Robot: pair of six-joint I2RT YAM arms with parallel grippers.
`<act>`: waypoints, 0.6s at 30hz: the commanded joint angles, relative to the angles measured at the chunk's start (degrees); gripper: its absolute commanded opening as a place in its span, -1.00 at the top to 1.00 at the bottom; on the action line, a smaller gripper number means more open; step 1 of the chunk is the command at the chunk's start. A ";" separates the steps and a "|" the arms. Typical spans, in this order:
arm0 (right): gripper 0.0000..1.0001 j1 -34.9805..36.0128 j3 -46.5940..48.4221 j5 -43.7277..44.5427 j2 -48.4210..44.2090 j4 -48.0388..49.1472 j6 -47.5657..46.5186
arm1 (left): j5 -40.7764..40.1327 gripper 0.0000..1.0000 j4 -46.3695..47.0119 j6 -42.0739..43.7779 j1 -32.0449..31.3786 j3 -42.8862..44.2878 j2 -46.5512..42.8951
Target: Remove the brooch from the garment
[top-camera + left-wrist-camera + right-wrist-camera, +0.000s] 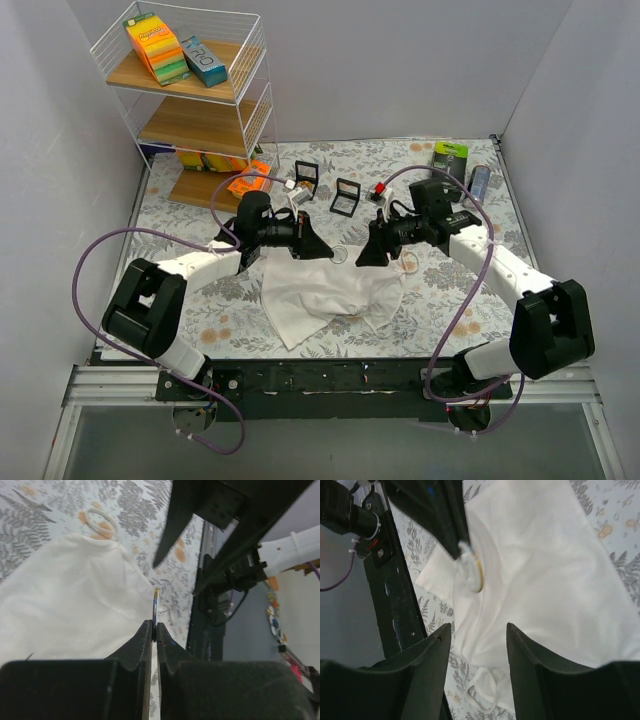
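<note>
- Pinching the brooch (156, 604) by its rim, my left tool (153, 629) has both fingers pressed together on the thin disc, which stands on edge just above the tips. I judge that holding the rim rather than the face leaves the rest free for my right tool to take.
- The brooch is held over the white garment (545, 555), which lies crumpled in the middle of the flowered counter (450, 290). My right wrist camera shows it as a small round piece with a gold rim, in front of the fabric. I cannot tell whether its pin is through the cloth or already free.
- My right tool (478, 632) hangs over the garment with its fingers spread apart and nothing between them, near the brooch. I judge it is placed there to take hold of the brooch.
- From above, the two tools face each other tip to tip over the far edge of the garment, close but not touching.
- A pale ring (102, 522) lies on the counter at a corner of the garment, apart from both tools. It looks like part of the garment, not the brooch.
- The grip covers only a narrow strip of rim, so I judge the disc could twist or slip if pulled hard. A slow, careful closing of my right tool on it seems safest.
</note>
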 commanded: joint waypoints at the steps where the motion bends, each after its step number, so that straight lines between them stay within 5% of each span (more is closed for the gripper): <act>1: -0.15 -1.18 4.61 -6.06 2.75 8.45 8.19 | 7.96 1.00 9.91 -13.69 -0.35 -2.61 -1.92; 18: -0.11 -1.27 -0.92 -17.05 3.72 19.00 19.36 | 9.55 1.00 13.96 -17.48 -0.27 -1.65 0.19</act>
